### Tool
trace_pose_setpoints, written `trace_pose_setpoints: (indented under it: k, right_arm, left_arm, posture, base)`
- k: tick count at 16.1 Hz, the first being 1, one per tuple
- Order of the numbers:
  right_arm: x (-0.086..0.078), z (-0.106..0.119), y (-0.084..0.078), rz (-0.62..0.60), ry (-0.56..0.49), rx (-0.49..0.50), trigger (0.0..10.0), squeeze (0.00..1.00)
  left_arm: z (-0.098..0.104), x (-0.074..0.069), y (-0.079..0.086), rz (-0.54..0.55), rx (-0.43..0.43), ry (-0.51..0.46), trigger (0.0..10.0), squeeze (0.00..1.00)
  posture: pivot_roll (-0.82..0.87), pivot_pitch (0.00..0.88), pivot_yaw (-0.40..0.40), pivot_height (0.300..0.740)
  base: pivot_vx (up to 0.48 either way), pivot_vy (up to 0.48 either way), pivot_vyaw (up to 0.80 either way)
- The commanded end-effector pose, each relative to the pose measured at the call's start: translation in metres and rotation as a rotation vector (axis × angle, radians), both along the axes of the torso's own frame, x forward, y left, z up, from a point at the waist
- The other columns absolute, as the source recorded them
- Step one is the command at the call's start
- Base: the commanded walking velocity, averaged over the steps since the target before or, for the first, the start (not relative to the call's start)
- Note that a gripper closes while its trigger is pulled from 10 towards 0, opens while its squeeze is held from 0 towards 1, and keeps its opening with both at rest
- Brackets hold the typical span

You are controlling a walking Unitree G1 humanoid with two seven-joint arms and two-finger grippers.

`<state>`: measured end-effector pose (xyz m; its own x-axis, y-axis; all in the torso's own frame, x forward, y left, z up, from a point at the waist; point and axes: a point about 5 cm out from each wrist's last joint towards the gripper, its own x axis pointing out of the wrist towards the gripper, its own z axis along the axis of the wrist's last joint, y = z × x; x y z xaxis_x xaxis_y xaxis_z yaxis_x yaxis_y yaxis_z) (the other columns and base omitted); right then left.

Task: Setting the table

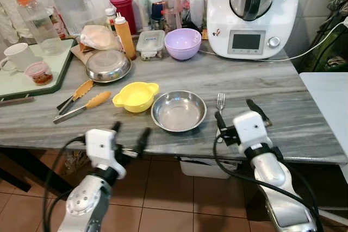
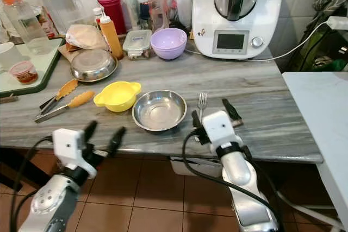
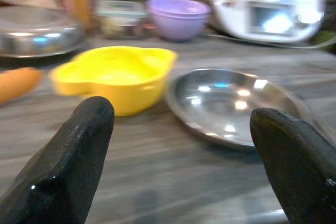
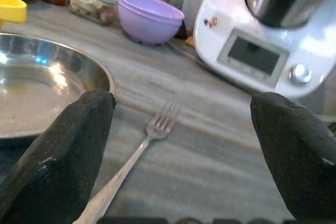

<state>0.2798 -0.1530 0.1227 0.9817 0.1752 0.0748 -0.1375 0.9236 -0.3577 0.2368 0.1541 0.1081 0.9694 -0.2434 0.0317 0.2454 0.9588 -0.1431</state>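
A steel bowl [image 1: 178, 111] sits near the front of the grey marble table [image 1: 304, 118], with a yellow two-handled bowl [image 1: 135, 96] touching its left side. A fork [image 1: 220, 102] lies just right of the steel bowl, tines pointing away from me. My right gripper [image 1: 237, 112] is open over the fork's handle, one finger on each side [image 4: 142, 145]. My left gripper [image 1: 129, 132] hangs open at the table's front edge, facing the yellow bowl [image 3: 118, 74] and the steel bowl [image 3: 231, 103].
Orange-tipped tongs [image 1: 81, 101] lie left of the yellow bowl. Farther back stand a second steel bowl [image 1: 107, 64], a purple bowl [image 1: 182, 43], a sauce bottle [image 1: 124, 36], a lidded container [image 1: 150, 44], jars and a white cooking machine [image 1: 253, 12]. A green tray [image 1: 32, 77] holds a mug.
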Motion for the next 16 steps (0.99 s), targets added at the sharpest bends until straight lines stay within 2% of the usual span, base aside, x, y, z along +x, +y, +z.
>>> trace_pose_setpoints:
  k: [1,2,4,7,9,16]
  right_arm:
    - [0.000,-0.001,-0.002,-0.008,0.028,0.051,10.0,1.00]
    - [0.001,-0.005,-0.006,-0.027,0.061,0.108,10.0,0.04]
    - [0.001,-0.005,-0.010,-0.045,0.064,0.115,10.0,0.00]
    - [-0.002,-0.006,-0.016,-0.068,0.064,0.114,10.0,0.00]
    - [-0.005,-0.008,-0.017,-0.065,0.077,0.123,10.0,0.00]
    - [-0.003,-0.009,-0.014,-0.051,0.093,0.135,10.0,0.00]
  left_arm:
    - [-0.005,-0.001,0.009,0.062,0.024,0.022,10.0,0.00]
    - [-0.012,-0.004,0.016,0.111,0.055,0.045,10.0,0.00]
    - [-0.017,-0.006,0.025,0.206,0.114,0.051,10.0,0.00]
    - [-0.022,-0.013,0.033,0.269,0.137,0.066,10.0,0.00]
    - [-0.027,-0.016,0.033,0.282,0.152,0.081,10.0,0.00]
    - [-0.029,-0.012,0.030,0.280,0.154,0.087,10.0,0.00]
  posture:
    - [-0.14,0.002,0.075,0.740]
    - [-0.15,0.000,0.072,0.740]
    - [-0.14,0.000,0.069,0.740]
    - [-0.15,0.000,0.070,0.740]
    - [-0.15,0.000,0.069,0.740]
    - [-0.15,0.002,0.063,0.740]
  base:
    - [0.000,0.000,0.00]
    - [0.000,0.000,0.00]
    - [0.000,0.000,0.00]
    - [0.000,0.000,0.00]
    - [0.000,0.000,0.00]
    - [0.000,0.000,0.00]
